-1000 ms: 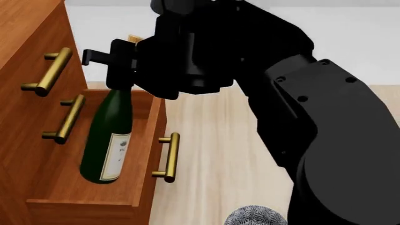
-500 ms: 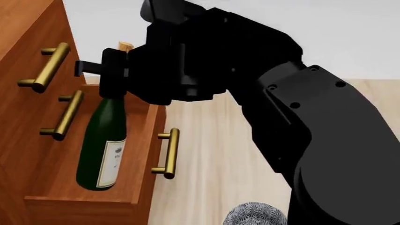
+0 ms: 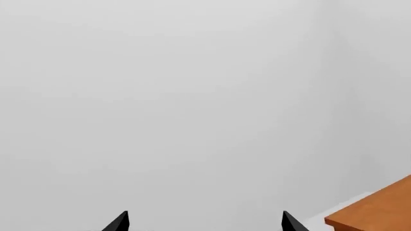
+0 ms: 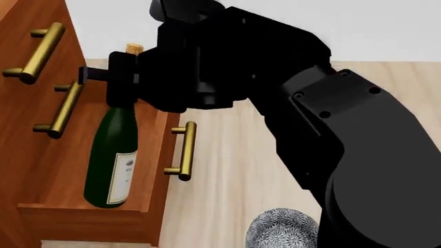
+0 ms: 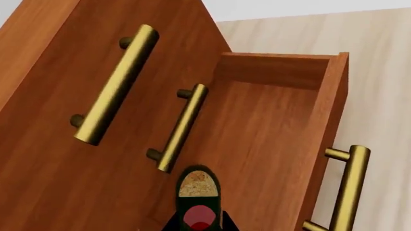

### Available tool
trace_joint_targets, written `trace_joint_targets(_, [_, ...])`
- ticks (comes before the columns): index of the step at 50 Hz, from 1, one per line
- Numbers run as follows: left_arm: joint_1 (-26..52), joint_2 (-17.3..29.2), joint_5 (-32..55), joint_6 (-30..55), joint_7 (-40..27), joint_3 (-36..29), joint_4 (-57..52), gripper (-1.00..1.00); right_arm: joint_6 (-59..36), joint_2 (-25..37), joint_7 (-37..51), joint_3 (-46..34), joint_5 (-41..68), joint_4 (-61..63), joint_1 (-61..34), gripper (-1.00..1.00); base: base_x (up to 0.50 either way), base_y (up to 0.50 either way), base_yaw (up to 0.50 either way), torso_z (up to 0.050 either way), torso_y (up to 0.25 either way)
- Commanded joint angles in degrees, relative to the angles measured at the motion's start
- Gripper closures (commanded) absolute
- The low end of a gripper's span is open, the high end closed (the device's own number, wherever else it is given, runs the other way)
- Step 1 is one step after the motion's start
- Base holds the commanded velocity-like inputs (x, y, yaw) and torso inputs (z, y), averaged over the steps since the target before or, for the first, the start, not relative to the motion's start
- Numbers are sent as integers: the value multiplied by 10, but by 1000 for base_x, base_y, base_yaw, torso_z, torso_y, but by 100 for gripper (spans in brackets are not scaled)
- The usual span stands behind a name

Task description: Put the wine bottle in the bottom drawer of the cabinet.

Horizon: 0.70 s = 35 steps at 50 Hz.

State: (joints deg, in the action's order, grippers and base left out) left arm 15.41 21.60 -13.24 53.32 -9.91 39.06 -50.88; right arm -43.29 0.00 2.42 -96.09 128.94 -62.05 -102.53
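The wine bottle, dark green with a tan cork and a white label, stands nearly upright inside the open bottom drawer of the cabinet. My right gripper is shut on the bottle's neck just below the cork. In the right wrist view the cork shows between the fingers of the right gripper, above the drawer's inside. My left gripper is open and empty, facing a bare wall; it is out of the head view.
The bottom drawer's brass handle juts toward the pale wood table top. Two upper drawer handles stick out beside the bottle. A grey patterned round object lies low in the head view. A cabinet corner shows in the left wrist view.
The head view has shifted, so the cabinet sits further left. My right gripper still holds the bottle by the neck, and the bottle stands a little more upright in the drawer.
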Motion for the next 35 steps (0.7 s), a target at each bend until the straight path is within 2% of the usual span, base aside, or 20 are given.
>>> trace_joint_targets(1, [18,18,-4,36,5,-11,-11,-100,9,0,-14,23,-7,1,-12,100,0,0,0,0,-102])
trace_joint_targets(2, [20,20,-5,39,6,-12,-12,-100,11,0,-15,24,-8,2,-13,100,0,0,0,0,-102])
trace_joint_targets(3, [-7,-6,2,-12,-2,3,3,-100,10,0,-15,24,-7,2,-14,100,0,0,0,0,-100])
trace_joint_targets(5, [-9,-9,3,-17,-3,4,5,-100,13,0,-15,24,-7,4,-16,100,0,0,0,0,-100])
trace_joint_targets(7, [12,13,-3,27,4,-8,-9,-100,13,0,-15,24,-7,4,-18,100,0,0,0,0,-101])
trace_joint_targets(10, [-23,-22,7,-46,-8,12,15,-100,15,0,-16,24,-9,5,-19,100,0,0,0,0,-100])
trace_joint_targets(15, [-27,-25,8,-53,-9,14,17,-100,18,0,-14,25,-11,6,-15,100,0,0,0,0,-100])
trace_joint_targets(16, [9,11,0,21,3,-5,-7,-100,19,0,-14,25,-12,8,-14,100,0,0,0,0,-100])
trace_joint_targets(17, [17,19,-3,37,5,-10,-13,-100,21,0,-15,25,-13,9,-13,100,0,0,0,0,-100])
trace_joint_targets(19, [12,14,-2,28,4,-8,-10,-100,20,0,-13,26,-13,10,-12,100,0,0,0,0,-101])
trace_joint_targets(20, [-5,-4,3,-7,-2,3,0,-100,20,0,-12,26,-12,11,-12,100,0,0,0,0,-102])
trace_joint_targets(22, [16,18,-2,36,5,-8,-12,-100,21,0,-8,25,-15,13,-8,100,0,0,0,0,-102])
trace_joint_targets(24, [-18,-18,8,-33,-5,12,9,-100,23,0,-6,26,-18,15,-3,100,0,0,0,0,-101])
trace_joint_targets(27, [-27,-27,11,-52,-8,18,16,-100,21,0,-4,26,-24,17,4,100,0,0,0,0,-98])
trace_joint_targets(28, [-4,-4,5,-6,-1,6,1,-100,23,0,-2,26,-27,18,6,100,0,0,0,0,-88])
trace_joint_targets(31, [-25,-26,12,-49,-8,18,15,-100,24,0,0,28,-31,19,11,100,0,0,0,0,-62])
trace_joint_targets(34, [19,19,-1,40,5,-8,-14,-100,26,0,4,27,-38,26,14,100,0,0,0,0,-56])
trace_joint_targets(35, [18,18,0,39,5,-7,-14,-100,27,0,7,28,-40,28,17,100,0,0,0,0,-55])
